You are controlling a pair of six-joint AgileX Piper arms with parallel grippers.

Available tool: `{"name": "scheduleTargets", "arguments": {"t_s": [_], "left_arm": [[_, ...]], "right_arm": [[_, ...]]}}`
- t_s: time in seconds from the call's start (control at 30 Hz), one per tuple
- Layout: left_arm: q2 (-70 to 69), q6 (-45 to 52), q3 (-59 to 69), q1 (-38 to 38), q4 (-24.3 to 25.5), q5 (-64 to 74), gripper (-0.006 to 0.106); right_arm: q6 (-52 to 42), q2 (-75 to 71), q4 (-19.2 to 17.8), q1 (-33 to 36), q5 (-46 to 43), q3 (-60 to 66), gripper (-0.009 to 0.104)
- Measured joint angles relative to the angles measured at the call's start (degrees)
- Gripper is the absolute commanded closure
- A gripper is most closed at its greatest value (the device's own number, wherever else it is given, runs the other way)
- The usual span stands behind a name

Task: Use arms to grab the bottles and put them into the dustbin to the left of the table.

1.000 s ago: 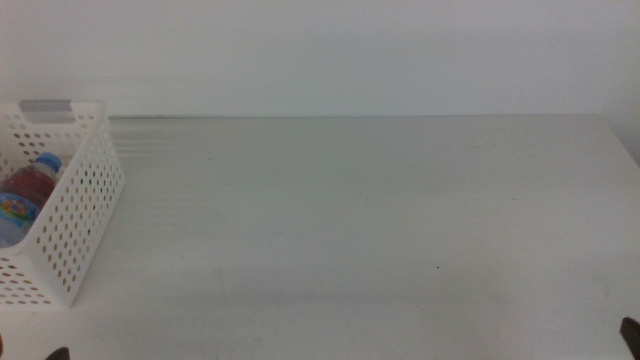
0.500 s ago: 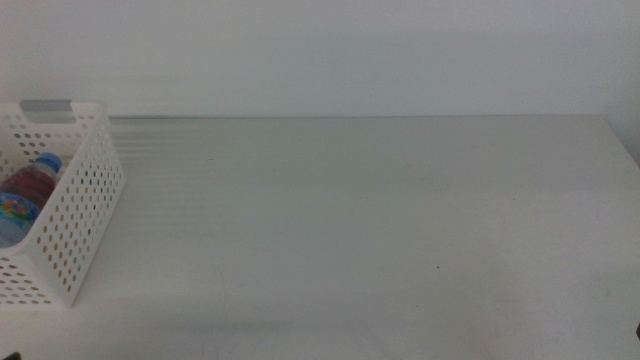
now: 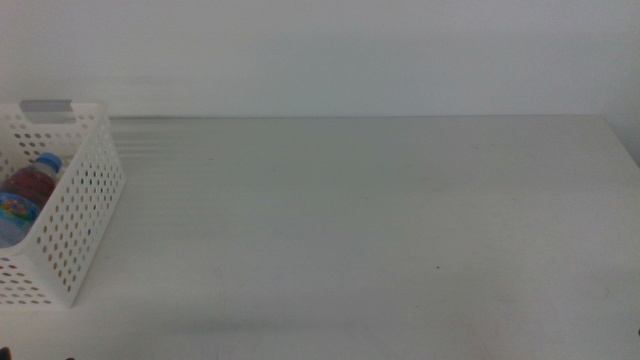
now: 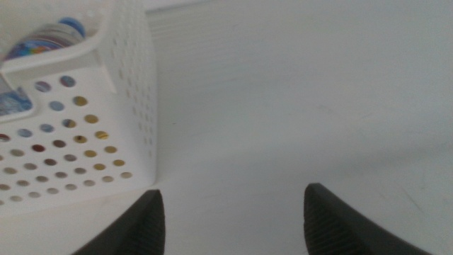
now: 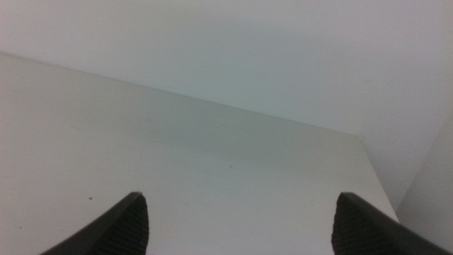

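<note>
The small clear water bottle with a blue cap (image 3: 28,195) lies inside the white plastic basket with many little holes in its walls (image 3: 85,215). The bottle is tipped over, with its blue cap pointing toward the back of the basket. It has a bright label with many colours. Dark red shows on the bottle between its cap and its label. In the left wrist view the blue cap and the bright label (image 4: 49,35) show over the basket rim (image 4: 56,62).

The basket sits at the far left of the wide, flat, off-white table (image 3: 380,220). A grey patch (image 3: 47,105) is on the back part of its rim. Through the holes in the near wall, spots of yellow, red and blue show in the left wrist view.

The left black gripper (image 4: 230,219) hangs over the table just beside the near corner of the basket. Its two dark jaws stand wide apart with nothing between them. The right black gripper (image 5: 241,227) is over the table (image 5: 177,163) on the right side, facing toward the table's far right corner. Its two dark jaws also stand wide apart and hold nothing. Only the gripper tips show at the edges of the middle view.
</note>
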Motion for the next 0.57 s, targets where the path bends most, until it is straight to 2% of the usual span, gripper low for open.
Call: {"name": "scheduleTargets", "arguments": {"t_s": [0.27, 0.57], "left_arm": [[0.0, -9.3, 0.1, 0.0, 7.2, -0.6, 0.04], [0.0, -13.6, 0.1, 0.0, 8.1, -0.6, 0.04]], "right_arm": [[0.0, 0.0, 0.0, 0.0, 0.0, 0.0, 0.027], [0.0, 0.0, 0.0, 0.0, 0.1, 0.0, 0.027]]}}
